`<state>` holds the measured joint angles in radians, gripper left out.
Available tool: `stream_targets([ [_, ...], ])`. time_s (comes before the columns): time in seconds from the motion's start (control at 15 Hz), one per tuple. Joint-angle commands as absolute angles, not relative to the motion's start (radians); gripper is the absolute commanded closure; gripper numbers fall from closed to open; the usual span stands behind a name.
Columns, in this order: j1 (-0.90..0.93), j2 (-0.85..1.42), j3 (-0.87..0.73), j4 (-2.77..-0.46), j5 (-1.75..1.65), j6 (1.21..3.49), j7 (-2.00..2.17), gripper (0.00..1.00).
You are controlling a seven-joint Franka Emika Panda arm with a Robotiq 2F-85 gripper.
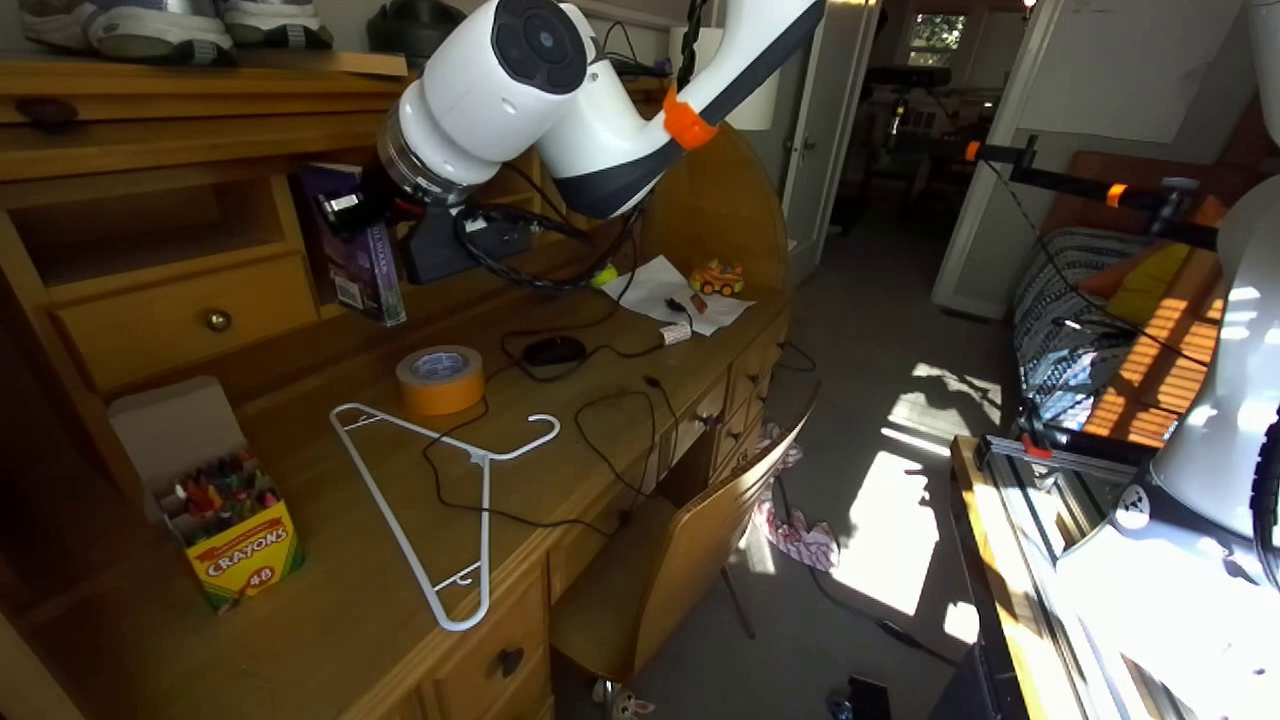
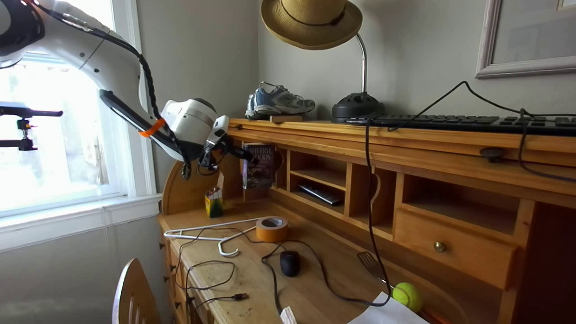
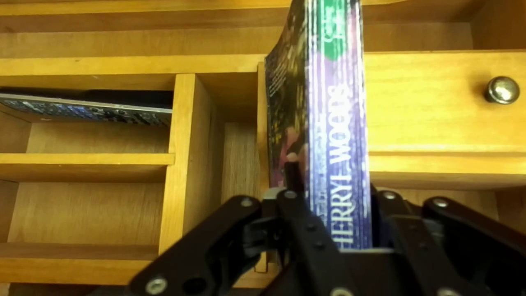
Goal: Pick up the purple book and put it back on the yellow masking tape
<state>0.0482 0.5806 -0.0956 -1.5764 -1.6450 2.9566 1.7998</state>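
Book (image 3: 339,123): paperback; probably light, bendable, slick. Hold: across spine, where end effector (image 3: 333,183) grips it, contact partly hidden.

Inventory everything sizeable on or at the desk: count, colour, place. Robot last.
Rolltop desk: 1, brown, all views
Paperback: 1, purple, in gripper
Masking tape roll: 1, yellow, desktop
Crayon box: 1, yellow, desktop
Hanger: 1, white, desktop
Mouse: 1, black, desktop
Tennis ball: 1, yellow, desktop
Slotted turner: 1, dark, desktop
Paper sheet: 1, white, desktop
Toy car: 1, orange, desktop
Cables: several, black, desktop
Sneakers: 2, blue, top ledge
Lamp: 1, black, top ledge
Straw hat: 1, tan, over lamp
Keyboard: 1, black, top ledge
Flat unidentified item: 1, dark, inside desk
Chair: 1, brown, beside desk
Panda arm: 1, white, over desk
Gripper: 1, black, clamping paperback
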Motion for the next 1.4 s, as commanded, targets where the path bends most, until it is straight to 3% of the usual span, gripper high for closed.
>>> stream_targets([
  [0.0, 0.024, 0.653, -0.104, -1.487, -1.698, 3.025, 1.802, 0.93],
  [0.87, -0.025, 0.723, -0.09, -1.348, -1.857, 3.169, 1.858, 0.93],
  [1.33, -0.031, 0.697, -0.071, -1.403, -1.892, 3.179, 1.869, 0.93],
])
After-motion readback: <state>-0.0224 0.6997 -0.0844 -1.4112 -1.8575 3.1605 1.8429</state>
